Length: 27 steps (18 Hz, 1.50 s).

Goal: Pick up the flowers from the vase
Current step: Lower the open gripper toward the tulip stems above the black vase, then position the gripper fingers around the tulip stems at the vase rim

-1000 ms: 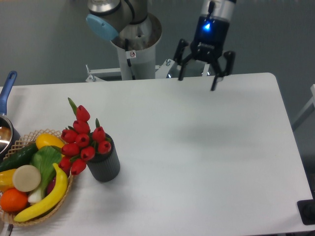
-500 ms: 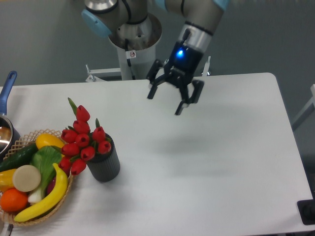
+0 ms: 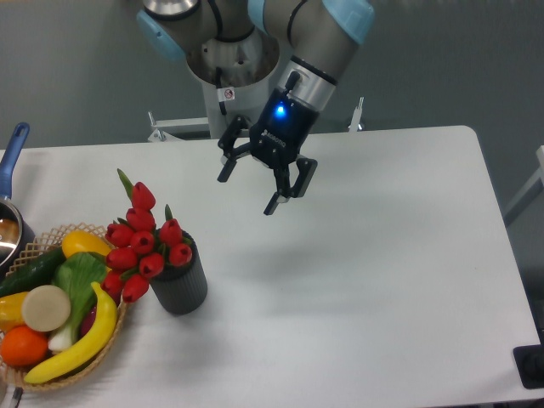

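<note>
Above the white table (image 3: pixel 365 255), my gripper (image 3: pixel 248 190) hangs with fingers spread wide, holding nothing. To its lower left, well apart, the red flowers (image 3: pixel 143 243) sit in the dark ribbed vase (image 3: pixel 180 286), beside a basket (image 3: pixel 42 242) of fruit.

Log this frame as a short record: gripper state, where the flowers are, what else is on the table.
gripper: open, empty, in the air right of and behind the flowers
flowers: red tulip buds, standing in the vase, leaning left
vase: dark grey, ribbed, upright on the table
basket: left of the vase, holds banana, orange, cucumber
pot: blue handle, at the left edge
task progress: flowers not yet grasped
</note>
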Tool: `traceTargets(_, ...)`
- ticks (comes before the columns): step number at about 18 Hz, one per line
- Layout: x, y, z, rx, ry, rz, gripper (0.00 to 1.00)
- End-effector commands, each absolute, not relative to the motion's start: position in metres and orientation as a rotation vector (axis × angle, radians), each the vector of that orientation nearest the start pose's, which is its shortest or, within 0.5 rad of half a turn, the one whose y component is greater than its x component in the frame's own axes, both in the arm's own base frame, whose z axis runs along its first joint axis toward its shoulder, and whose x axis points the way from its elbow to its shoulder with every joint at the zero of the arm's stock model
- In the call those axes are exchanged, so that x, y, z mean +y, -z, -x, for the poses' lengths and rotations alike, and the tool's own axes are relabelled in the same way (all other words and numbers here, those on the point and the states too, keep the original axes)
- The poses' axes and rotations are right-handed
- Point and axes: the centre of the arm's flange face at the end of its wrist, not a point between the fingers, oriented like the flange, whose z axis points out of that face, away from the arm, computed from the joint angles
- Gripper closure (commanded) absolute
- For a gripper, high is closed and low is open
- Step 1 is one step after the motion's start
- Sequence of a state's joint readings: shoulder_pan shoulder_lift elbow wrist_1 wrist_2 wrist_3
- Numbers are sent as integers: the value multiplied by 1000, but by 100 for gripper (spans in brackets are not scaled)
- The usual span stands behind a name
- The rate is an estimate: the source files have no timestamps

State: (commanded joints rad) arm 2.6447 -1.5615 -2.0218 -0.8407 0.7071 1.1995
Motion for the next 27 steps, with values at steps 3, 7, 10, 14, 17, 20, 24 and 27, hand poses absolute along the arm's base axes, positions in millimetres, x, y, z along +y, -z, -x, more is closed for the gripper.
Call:
traceTargets(3,419,-374,300,334,153,2225,0)
traceTargets(7,432,-355,297,357,190,2228,0)
traceTargets(10,444,-349,293,386,205,2223,0)
traceTargets(14,457,-339,281,422,232,2222,0)
traceTargets(17,462,-333,276,432,252,2226,0)
traceTargets(20,466,-331,268,447,264,2226,0)
traceTargets(24,470,-330,259,465,277,2224,0)
traceTargets(27,476,-328,258,477,285,2223,0)
